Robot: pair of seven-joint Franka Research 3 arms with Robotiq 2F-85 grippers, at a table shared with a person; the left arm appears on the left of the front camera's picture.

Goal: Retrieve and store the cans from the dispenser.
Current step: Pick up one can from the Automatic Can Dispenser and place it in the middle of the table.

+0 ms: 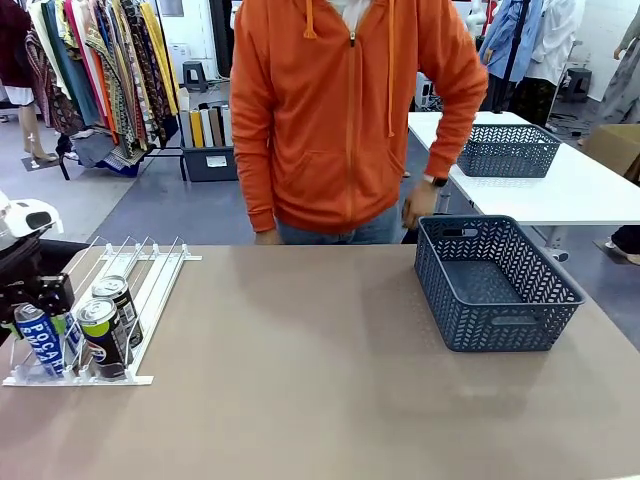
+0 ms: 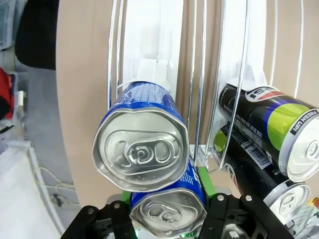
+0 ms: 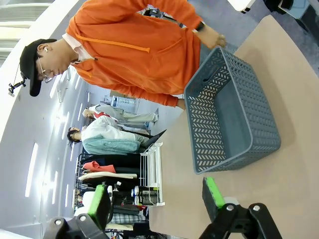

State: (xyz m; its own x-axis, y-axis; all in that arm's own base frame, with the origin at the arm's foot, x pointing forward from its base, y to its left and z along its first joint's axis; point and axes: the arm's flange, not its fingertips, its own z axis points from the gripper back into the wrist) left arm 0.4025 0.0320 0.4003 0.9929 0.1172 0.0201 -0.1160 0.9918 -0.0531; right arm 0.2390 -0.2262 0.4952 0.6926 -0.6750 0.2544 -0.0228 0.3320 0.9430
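Clamping onto the slim blue drink can with white lettering and a silver top [image 2: 169, 211], with the left gripper [image 2: 167, 214] clenched round it and the green pads [image 2: 205, 181] pressed to its sides. Stood at the front stop of the flat white-and-clear plastic lane dispenser [image 1: 160, 290], at eight o'clock on the brown table [image 1: 320, 400]. Had a second blue can [image 2: 142, 149] touching it from twelve o'clock in the left wrist view, next up the same lane. Had two black cans with a green-yellow band [image 2: 279, 132] at three o'clock, one lane over and just beside. Showed the right gripper [image 3: 157, 196] released, jaws wide, nothing between them. Showed the dark blue plastic mesh basket [image 1: 495, 285] at two o'clock on the table, well apart from the dispenser, with a person's hand [image 1: 420, 205] at its eleven o'clock corner.

Judged likely to snag on the front stop or thin rails if drawn forward instead of lifted clear. Judged likely to be nudged by the second blue can sliding down once the front place opened. Might clip the neighbouring black cans with a finger on the way out. Might slip or tilt on the long carry, the grip looking high on a smooth wall. Needed care near that hand at the basket.
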